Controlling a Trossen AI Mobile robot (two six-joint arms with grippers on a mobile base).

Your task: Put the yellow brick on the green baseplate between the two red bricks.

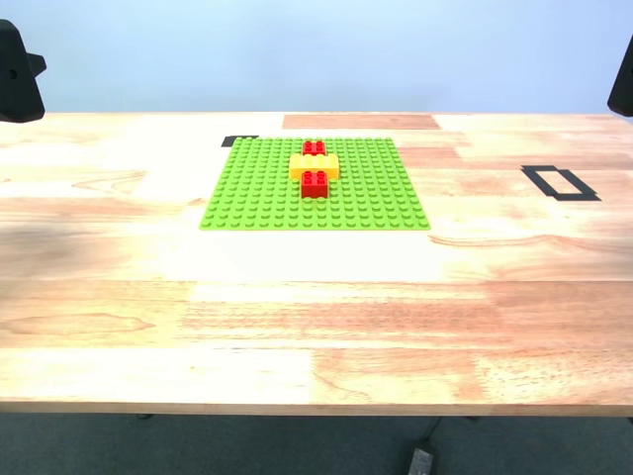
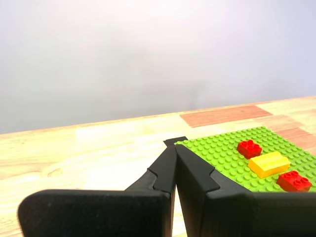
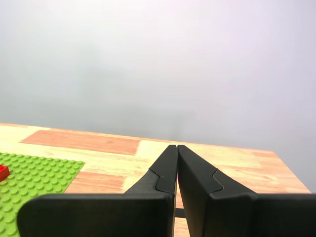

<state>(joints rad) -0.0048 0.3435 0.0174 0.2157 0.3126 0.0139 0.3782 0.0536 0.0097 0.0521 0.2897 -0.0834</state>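
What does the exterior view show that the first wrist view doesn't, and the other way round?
Only the exterior view shows the table's near edge and the black tape rectangle. Only the first wrist view shows my first gripper, jaws closed and empty. Both show the yellow brick seated on the green baseplate between the two red bricks.

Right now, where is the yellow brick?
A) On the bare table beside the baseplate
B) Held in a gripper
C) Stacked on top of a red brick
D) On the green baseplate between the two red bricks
D: the yellow brick sits on the green baseplate, one red brick behind it, the other red brick in front.
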